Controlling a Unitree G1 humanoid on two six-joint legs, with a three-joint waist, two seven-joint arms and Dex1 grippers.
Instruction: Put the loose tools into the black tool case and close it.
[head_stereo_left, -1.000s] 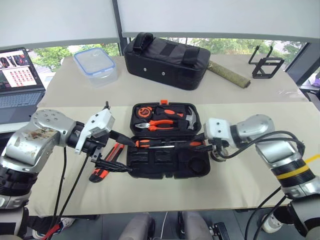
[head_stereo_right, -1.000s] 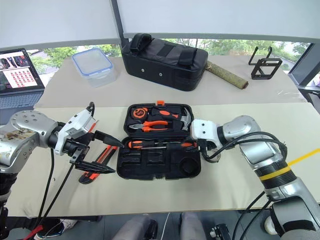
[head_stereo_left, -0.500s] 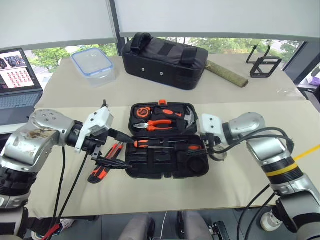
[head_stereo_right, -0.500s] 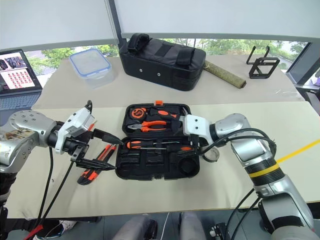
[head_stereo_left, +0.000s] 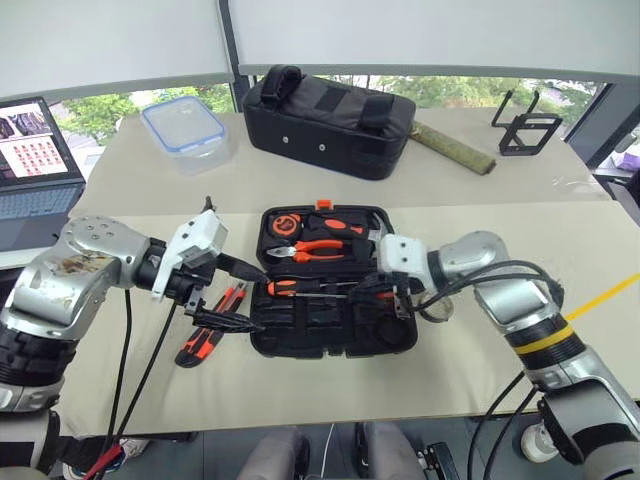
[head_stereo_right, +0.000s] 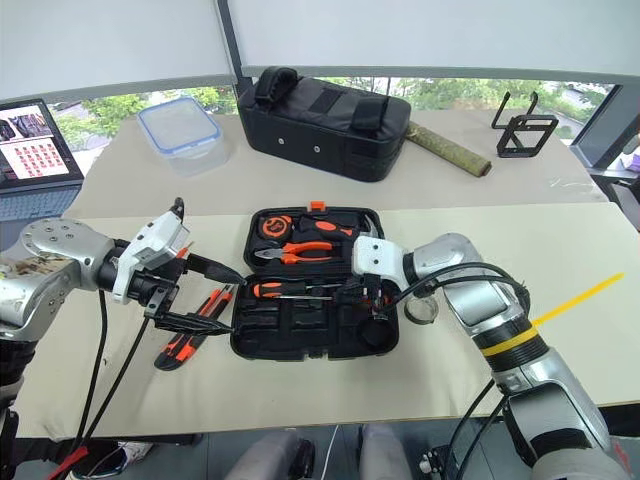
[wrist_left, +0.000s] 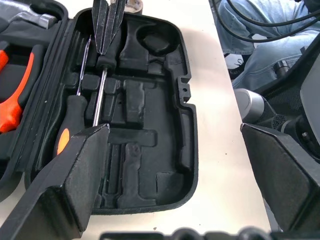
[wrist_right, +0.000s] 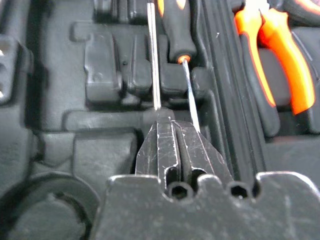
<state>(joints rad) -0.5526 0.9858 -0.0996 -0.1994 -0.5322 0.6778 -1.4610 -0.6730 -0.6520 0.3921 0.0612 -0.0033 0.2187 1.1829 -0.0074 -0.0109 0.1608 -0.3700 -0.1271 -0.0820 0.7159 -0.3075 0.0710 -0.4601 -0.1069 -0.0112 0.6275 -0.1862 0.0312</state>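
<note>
The black tool case lies open in the middle of the table. Two screwdrivers rest in its near half beside the hinge, one with a black-and-orange handle. My right gripper is shut, its tips at the end of a screwdriver shaft, with nothing visibly between the fingers. My left gripper hangs open at the case's left edge, empty. Under it on the table lie an orange-and-black utility knife and another orange-and-black tool. A small roll sits just right of the case.
Orange-handled pliers, a hammer and a tape measure fill the case's far half. Behind stand a black fabric bag, a clear lidded box, a laptop, a bark-coloured stick and a wire stand.
My right gripper has moved left over the case's near half and closed. The left gripper has stayed where it was, still open.
</note>
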